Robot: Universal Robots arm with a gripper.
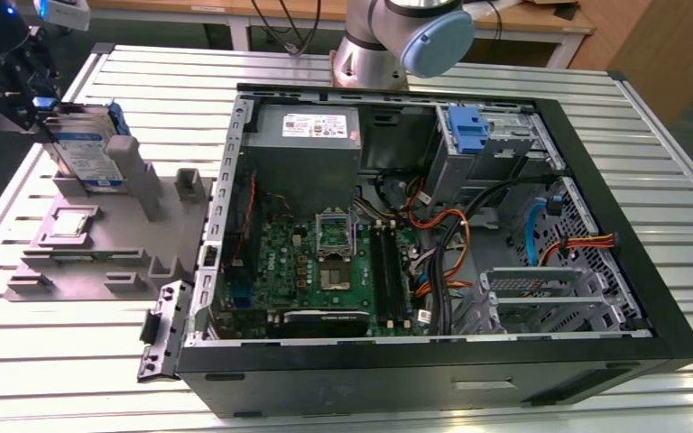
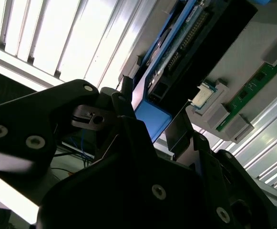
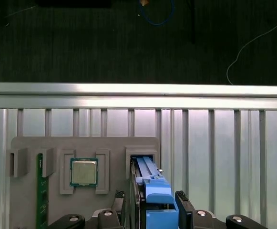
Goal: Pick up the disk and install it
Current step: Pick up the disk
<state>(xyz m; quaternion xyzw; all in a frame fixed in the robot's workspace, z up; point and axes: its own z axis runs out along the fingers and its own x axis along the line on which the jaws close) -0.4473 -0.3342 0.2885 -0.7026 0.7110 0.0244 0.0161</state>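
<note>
A slatted metal table [image 1: 58, 370] carries an open black computer case [image 1: 383, 383] lying on its side, with its green motherboard [image 1: 310, 266] exposed; a grey power-supply box [image 1: 304, 135] sits in the far corner of the case, and a bare blue bracket [image 1: 467, 126] stands in the drive bay near the robot arm's base [image 1: 377, 45]. Towards the exterior view's left, well apart from the case's drive bay, a grey parts holder [image 1: 94, 271] rests on the table; the disk [image 1: 87, 149], a silver drive with a white and blue label in a blue carrier, stands upright on edge in a slot at the holder's far end. The gripper [image 1: 32, 95] is at the disk's upper end; in the first wrist view it straddles the blue carrier, one side of it to each face of the disk [image 3: 148, 174]; whether it is clenched on the disk or only closed around it with a gap cannot be told. In that same view a square processor chip [image 3: 84, 171] lies in a pocket of the holder beside the disk's slot, and a green memory stick [image 3: 42, 191] stands on edge just beyond the chip.
</note>
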